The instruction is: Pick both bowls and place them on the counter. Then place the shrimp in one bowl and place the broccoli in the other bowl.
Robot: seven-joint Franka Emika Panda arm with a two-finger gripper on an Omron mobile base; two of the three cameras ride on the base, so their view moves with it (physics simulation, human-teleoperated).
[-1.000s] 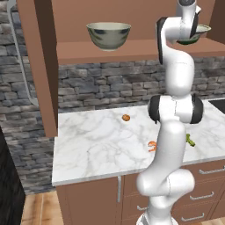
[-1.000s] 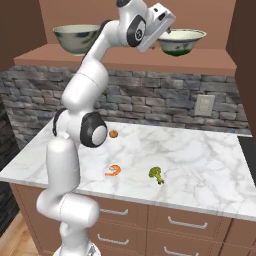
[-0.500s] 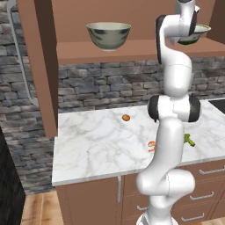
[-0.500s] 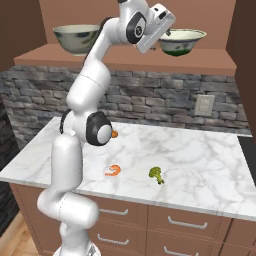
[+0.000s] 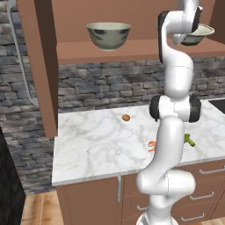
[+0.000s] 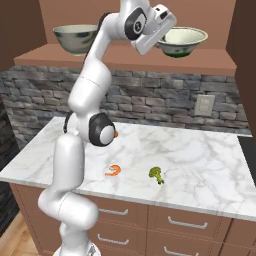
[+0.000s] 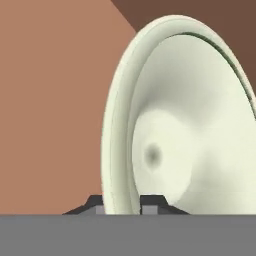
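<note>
Stretching across brown wooden cabinets, the white grey-veined marble counter [image 6: 210, 165] carries the curled orange shrimp [image 6: 114, 171], its open side turned toward the arm's base, and the lumpy green broccoli floret [image 6: 156, 174]. On the brown wooden shelf [image 5: 132, 47] above stand the deep grey-green mottled bowl [image 5: 108, 35] and the shallower cream-green bowl [image 6: 182, 41], mouths up. The two-finger gripper [image 7: 127, 204] pinches the cream-green bowl's rim.

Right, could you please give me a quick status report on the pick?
Tool shut on cream-green bowl rim, on shelf. Grey-green bowl untouched. Nothing in the way.
</note>
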